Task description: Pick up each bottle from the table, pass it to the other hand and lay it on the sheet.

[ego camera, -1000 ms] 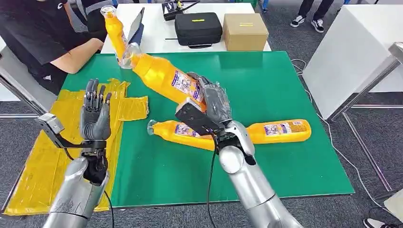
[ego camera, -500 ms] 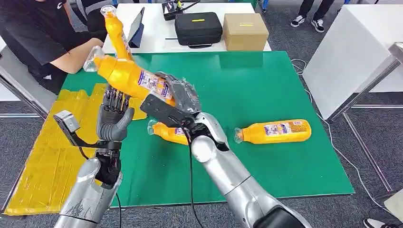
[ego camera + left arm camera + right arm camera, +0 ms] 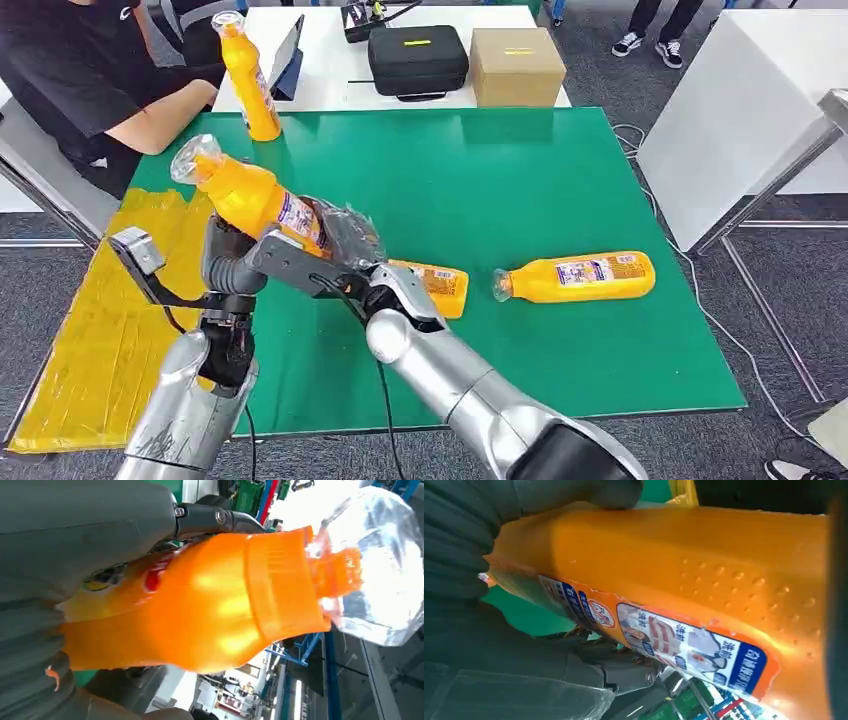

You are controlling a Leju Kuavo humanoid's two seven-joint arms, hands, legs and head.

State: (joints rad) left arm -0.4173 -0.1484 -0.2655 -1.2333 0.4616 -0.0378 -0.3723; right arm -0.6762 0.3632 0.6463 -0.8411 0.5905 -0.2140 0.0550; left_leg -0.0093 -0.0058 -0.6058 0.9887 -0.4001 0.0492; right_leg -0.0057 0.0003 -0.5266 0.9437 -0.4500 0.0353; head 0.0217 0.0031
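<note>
My right hand (image 3: 345,238) grips the bottle (image 3: 245,192) mid-air over the bench (image 3: 560,170), cap toward the yellow sheet (image 3: 90,330). Left hand (image 3: 228,262) is open beside it. Two bottles (image 3: 578,277) lie behind my arm; another (image 3: 250,75) stands by a person's forearm (image 3: 165,115).

Orange bottle (image 3: 250,195) tilted (clear cap), airborne

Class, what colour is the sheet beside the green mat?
Yellow; the sheet shows best in the head view.
</note>
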